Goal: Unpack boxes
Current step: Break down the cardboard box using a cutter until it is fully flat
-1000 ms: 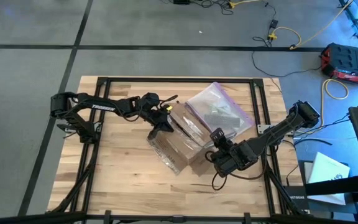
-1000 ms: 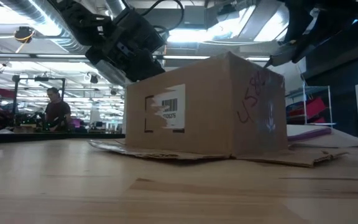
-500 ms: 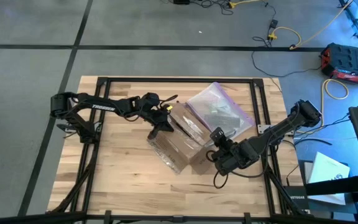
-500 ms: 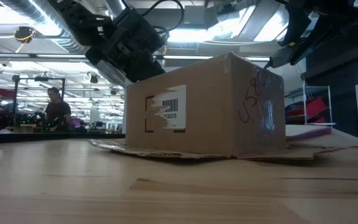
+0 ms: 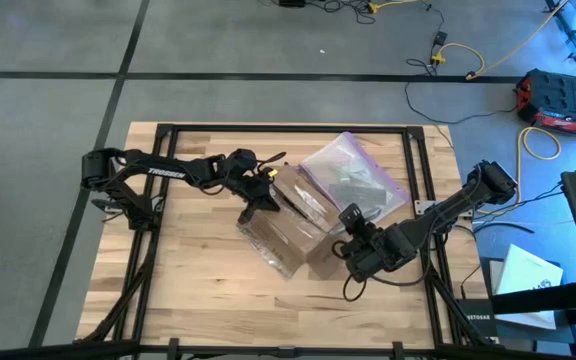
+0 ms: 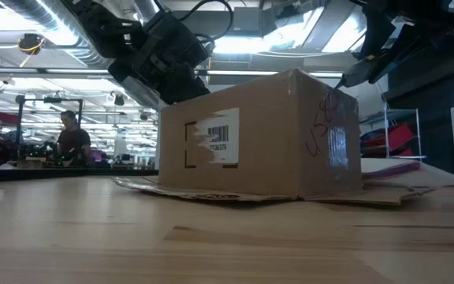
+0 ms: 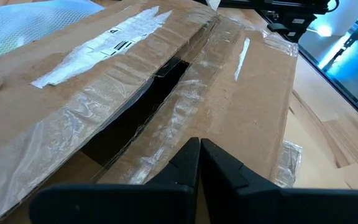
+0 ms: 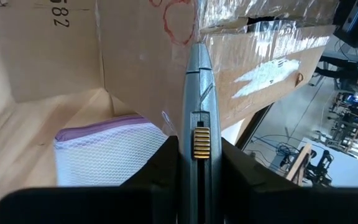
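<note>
A brown cardboard box (image 5: pixel 293 222) with a barcode label (image 6: pixel 211 143) stands mid-table, flat cardboard flaps spread around its base. Its top (image 7: pixel 241 81) is covered in clear tape, with a dark slit (image 7: pixel 142 118) open between the top flaps. My left gripper (image 7: pixel 199 149) is shut and sits on the box's top at its left side (image 5: pixel 265 207). My right gripper (image 8: pixel 197 140) at the box's right side (image 5: pixel 347 222) is shut on a grey knife-like tool (image 8: pixel 197 93). A clear bag with a purple zip edge (image 5: pixel 353 178) lies behind the box. My left gripper rests its shut fingertips (image 7: pixel 194 152) on the taped top flap (image 7: pixel 185 134) beside the slit. It comes slanting down from the table's left side. My right gripper pinches the tool's handle (image 8: pixel 197 124), with its yellow slider, between the two fingers, which lie along the tool. The tool slants down from the table's right side. Its tip (image 8: pixel 197 45) lies against the box's upper taped edge.
A black frame (image 5: pixel 288 128) runs round the wooden table. The bag (image 8: pixel 110 152) lies close against the box's far right side. The near part of the table (image 6: pixel 211 237) is bare wood. Beyond the table a person sits far off (image 6: pixel 71 138).
The box has turned very slightly on the table, its near corner shifting a little toward the right. Both grippers have kept their places and stayed shut.
</note>
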### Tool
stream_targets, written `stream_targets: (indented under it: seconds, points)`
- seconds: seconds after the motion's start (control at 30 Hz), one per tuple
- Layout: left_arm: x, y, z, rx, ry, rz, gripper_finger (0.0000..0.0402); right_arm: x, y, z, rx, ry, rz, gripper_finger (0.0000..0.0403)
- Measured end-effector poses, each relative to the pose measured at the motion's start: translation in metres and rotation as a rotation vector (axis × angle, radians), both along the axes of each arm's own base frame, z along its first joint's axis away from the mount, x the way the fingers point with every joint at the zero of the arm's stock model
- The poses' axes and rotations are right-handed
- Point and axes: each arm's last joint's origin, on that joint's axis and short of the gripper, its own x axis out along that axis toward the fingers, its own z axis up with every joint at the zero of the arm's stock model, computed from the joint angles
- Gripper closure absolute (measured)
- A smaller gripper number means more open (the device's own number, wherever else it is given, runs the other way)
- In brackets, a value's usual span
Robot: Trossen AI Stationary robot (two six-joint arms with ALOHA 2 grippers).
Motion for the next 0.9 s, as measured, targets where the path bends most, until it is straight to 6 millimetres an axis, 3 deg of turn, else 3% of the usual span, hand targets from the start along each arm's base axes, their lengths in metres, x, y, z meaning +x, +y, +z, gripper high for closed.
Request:
stream_targets:
  seconds: [0.9]
  points:
    - [-0.0004,0.0059,0.0012,-0.014,-0.016,0.014,0.0402,-0.0057,-0.0090,-0.0017,-0.001,-0.016,-0.118,0.0348]
